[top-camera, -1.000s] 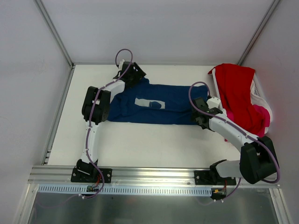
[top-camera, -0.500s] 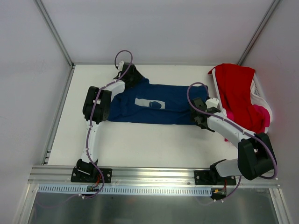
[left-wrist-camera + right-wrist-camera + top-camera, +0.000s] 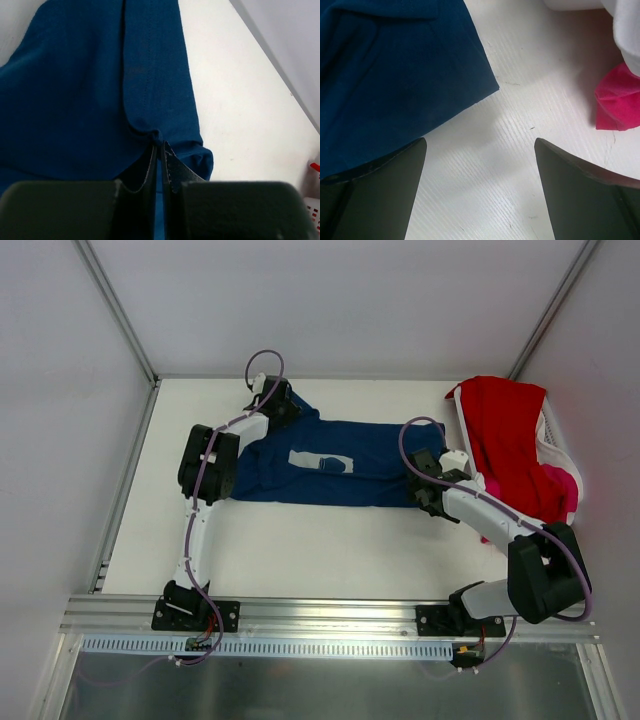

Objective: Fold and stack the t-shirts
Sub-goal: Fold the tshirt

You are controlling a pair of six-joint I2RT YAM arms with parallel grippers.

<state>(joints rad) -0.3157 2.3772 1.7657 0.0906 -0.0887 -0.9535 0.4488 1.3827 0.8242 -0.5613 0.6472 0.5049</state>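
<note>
A navy blue t-shirt with a pale oblong chest print lies spread across the middle of the table. At its far left corner my left gripper is shut, pinching a pucker of the navy sleeve between its fingertips. My right gripper hovers open over bare table just off the shirt's near right corner, nothing between its fingers. A red t-shirt drapes over the white basket at the right, and a bright pink t-shirt spills below it, also seen as pink cloth in the right wrist view.
White walls with metal corner posts enclose the table on the left, back and right. An aluminium rail holding both arm bases runs along the near edge. The basket stands against the right wall.
The left gripper has closed on the navy sleeve at the shirt's far left corner. The right arm has stayed close to the shirt's right edge, jaws still wide.
</note>
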